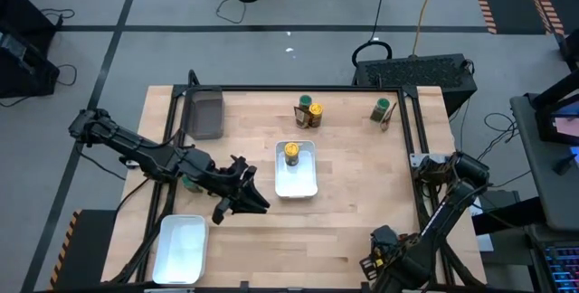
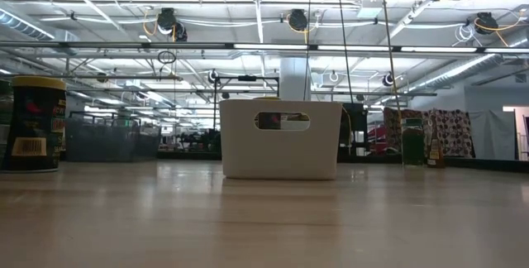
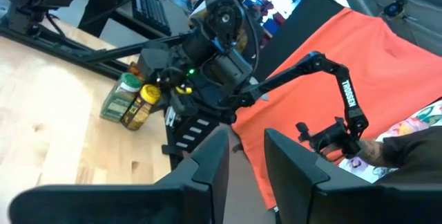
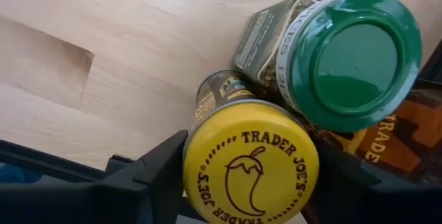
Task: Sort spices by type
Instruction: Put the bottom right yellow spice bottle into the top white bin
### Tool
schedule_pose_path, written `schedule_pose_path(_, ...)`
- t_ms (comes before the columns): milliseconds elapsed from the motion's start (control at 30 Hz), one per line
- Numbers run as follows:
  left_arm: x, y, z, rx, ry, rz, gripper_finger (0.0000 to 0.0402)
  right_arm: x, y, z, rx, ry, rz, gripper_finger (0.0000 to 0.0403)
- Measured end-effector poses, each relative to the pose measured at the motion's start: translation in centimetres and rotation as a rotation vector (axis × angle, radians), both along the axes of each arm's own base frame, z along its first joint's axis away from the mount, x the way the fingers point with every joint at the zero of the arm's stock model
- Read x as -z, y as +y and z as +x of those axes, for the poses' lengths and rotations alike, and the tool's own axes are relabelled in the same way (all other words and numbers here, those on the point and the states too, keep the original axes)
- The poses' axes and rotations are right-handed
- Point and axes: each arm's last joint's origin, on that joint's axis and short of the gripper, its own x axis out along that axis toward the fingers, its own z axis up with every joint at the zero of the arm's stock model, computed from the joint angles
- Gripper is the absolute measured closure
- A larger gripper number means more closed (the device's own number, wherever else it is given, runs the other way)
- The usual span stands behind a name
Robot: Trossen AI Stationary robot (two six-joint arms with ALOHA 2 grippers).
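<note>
Closest to us, in the right wrist view, is a yellow-lidded jar [image 4: 250,162]. Its lid is printed with a chilli pepper and a brand name in black, above a dark label. Touching it is a green-lidded jar [image 4: 352,58] of dried green herbs, and an orange-brown packet [image 4: 394,141] lies against that one. The right gripper [image 4: 248,175] points down over the yellow lid with a finger [image 4: 155,165] close on either side. We cannot tell whether they press the jar yet.

From above, the right arm covers this spot at the table's five o'clock corner, so only the wrist views show this pair. The left wrist view shows them at the table edge, by the right arm.

The high view gives us the rest. A lone yellow jar [image 1: 291,151] stands in the central white tray [image 1: 308,183]. A twelve o'clock pair [image 1: 310,108], one green lid and one yellow, stands side by side. At about one o'clock a far green jar [image 1: 380,108] stands with a second packet [image 1: 389,119] beside it. A dark bin [image 1: 205,112] sits at eleven o'clock and a second white tray [image 1: 181,248] at seven.

The left gripper [image 3: 246,144] hovers at about eight o'clock of centre, its fingers a narrow gap apart and holding nothing.

The low view alone shows a barcode on a jar [image 2: 33,123] at nine o'clock.
</note>
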Motion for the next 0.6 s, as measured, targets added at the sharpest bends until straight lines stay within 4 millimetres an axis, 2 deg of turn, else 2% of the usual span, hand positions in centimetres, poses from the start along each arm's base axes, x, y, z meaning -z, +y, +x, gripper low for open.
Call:
schedule_pose_path(67, 0.1, 0.0, 0.0, 0.0, 0.007, 0.002, 0.0304, -0.1, 0.0, 0.0, -0.001, 0.001, 0.007, 0.02)
schedule_pose_path(200, 0.1, 0.0, 0.0, 0.0, 0.006, 0.001, 0.0304, -0.7, 0.0, 0.0, 0.0, 0.004, 0.056, 0.0201)
schedule_pose_path(400, 0.0, 0.0, 0.0, -0.001, 0.005, 0.0, 0.0304, -4.1, -0.3, 0.8, -0.045, -0.069, 0.149, 0.019)
schedule_pose_path(600, 0.0, 0.0, 0.0, 0.001, 0.003, 0.001, 0.0304, -7.7, -2.4, 3.1, -0.1, -0.157, 0.19, 0.0196)
